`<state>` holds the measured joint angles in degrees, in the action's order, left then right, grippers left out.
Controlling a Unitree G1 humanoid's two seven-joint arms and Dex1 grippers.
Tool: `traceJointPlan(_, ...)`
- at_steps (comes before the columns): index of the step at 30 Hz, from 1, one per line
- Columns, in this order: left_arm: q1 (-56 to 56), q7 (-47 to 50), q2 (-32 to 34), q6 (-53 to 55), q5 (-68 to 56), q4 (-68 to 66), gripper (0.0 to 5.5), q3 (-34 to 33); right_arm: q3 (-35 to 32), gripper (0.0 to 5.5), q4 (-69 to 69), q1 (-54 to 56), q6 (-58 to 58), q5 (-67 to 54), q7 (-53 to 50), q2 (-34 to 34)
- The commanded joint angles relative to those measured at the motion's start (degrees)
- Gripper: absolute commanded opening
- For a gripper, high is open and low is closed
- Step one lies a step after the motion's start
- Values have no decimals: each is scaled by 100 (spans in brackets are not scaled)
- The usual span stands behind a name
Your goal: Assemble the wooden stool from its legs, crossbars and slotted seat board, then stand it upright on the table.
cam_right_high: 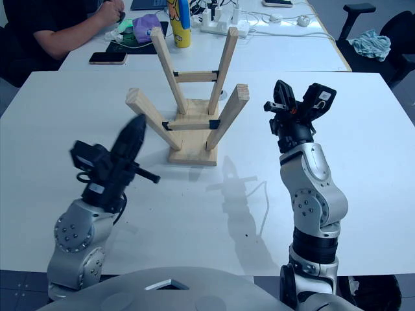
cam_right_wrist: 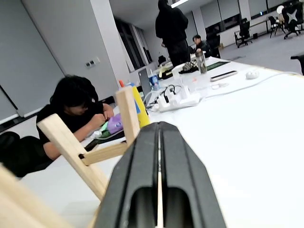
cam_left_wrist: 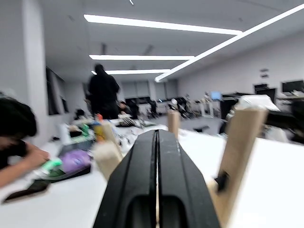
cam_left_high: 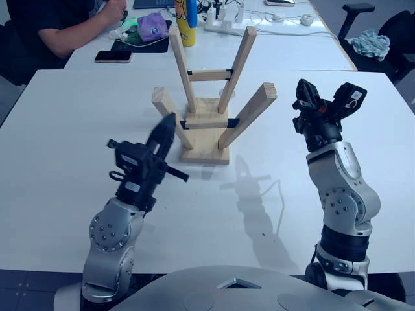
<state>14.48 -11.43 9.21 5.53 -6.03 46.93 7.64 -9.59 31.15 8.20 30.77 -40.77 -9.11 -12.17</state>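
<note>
We judge the assembly done: the stool [cam_left_high: 205, 123] sits upside down on the table [cam_left_high: 65, 129], seat board [cam_left_high: 206, 152] flat and legs up, joined by crossbars [cam_left_high: 209, 75]. The left end effector [cam_left_high: 168, 122], closed and empty, hovers just left of the stool; the right end effector [cam_left_high: 303, 86], also closed and empty, is well to its right. Next, both must open, grip legs and flip it upright. Behind the stool stands a yellow bottle [cam_left_high: 186, 23]; we cannot tell its contents.

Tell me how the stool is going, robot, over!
Left fingers shut, empty, close by a stool leg. Right fingers shut, empty, off to the stool's right. Stool assembled, upside down, seat on the table. Nothing blocking.
</note>
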Motion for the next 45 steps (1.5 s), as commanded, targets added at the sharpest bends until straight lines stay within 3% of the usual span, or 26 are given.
traceJointPlan(1, -486, 394, -161, 449, 13, 442, 0, -305, -9, 0, 606, -92, 171, 58, -134, -7)
traceJointPlan(11, -1385, 1117, -238, 1802, 188, -399, 0, -1153, 267, 0, 525, 178, 76, 804, -63, 51)
traceJointPlan(17, -2070, 945, -100, 2218, 35, -822, 0, -1170, 243, 0, 429, 270, -74, 1126, -5, 121)
traceJointPlan(25, -2046, 917, -59, 2324, 101, -813, 0, -1152, 120, 0, 405, 451, -251, 1228, 88, 253)
traceJointPlan(27, -2144, 831, -65, 2317, 55, -931, 0, -1060, 511, 0, 470, 509, -215, 1121, 457, 260)
traceJointPlan(30, -2442, 613, -211, 2433, -33, -1245, 0, -504, 1638, 0, 434, 603, 126, 1086, 1180, 231)
traceJointPlan(32, -2638, 514, -360, 2548, -89, -1479, 0, -171, 1833, 0, 280, 503, 339, 994, 1230, 362)
traceJointPlan(35, -2712, 528, -430, 2581, -104, -1520, 0, -97, 1475, 0, 109, 480, 312, 1071, 1084, 416)
traceJointPlan(45, -2210, 991, -125, 2305, 466, -1260, 0, -778, 539, 0, 274, 1095, -501, 1394, 1133, 299)
